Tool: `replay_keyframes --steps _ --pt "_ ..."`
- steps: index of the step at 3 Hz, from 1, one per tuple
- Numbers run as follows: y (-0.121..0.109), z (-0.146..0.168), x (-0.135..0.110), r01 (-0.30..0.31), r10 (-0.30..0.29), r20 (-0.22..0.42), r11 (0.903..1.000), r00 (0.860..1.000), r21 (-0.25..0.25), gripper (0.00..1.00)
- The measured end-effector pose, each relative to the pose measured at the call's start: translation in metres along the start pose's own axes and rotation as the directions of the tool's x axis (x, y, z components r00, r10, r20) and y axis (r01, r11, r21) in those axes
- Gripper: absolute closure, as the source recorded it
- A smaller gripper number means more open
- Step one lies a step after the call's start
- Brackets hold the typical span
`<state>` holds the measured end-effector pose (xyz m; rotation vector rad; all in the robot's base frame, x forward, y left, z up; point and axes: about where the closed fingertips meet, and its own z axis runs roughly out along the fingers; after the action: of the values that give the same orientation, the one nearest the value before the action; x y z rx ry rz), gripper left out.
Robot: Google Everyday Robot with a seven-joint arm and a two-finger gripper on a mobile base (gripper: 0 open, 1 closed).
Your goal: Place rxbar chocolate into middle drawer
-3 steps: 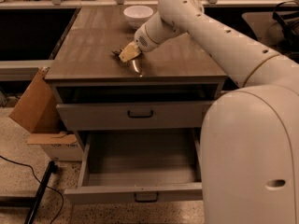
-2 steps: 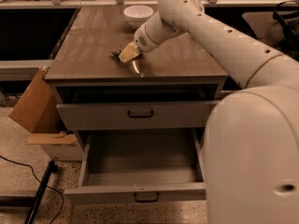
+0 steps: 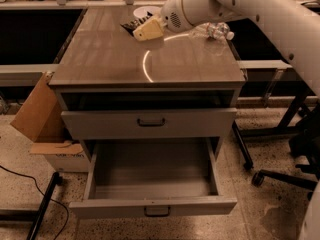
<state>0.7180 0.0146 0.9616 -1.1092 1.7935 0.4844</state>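
My gripper hangs over the back middle of the brown cabinet top, its pale yellow fingers pointing left. It is shut on the rxbar chocolate, a small dark bar with pale stripes that sticks out to the left of the fingers, held above the top. The middle drawer is pulled wide open below; it is grey, holds nothing, and has a dark handle on its front. It lies well in front of and below the gripper.
A clear plastic bottle lies on the top's back right. A white bowl stands behind the gripper. The upper handled drawer is shut. A cardboard box leans at the left; a chair base stands at the right.
The gripper has risen from the cabinet top with the dark bar in it and moved toward the back. My arm has shifted so the whole cabinet shows.
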Motion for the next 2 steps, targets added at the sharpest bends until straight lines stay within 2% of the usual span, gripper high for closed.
replay_keyframes --steps 1,2 --pt "0.0 0.0 0.0 0.0 0.0 0.0 1.0 1.0 0.0 1.0" --pt "0.024 0.002 0.014 0.045 -0.048 -0.022 0.9944 0.999 -0.095 1.0"
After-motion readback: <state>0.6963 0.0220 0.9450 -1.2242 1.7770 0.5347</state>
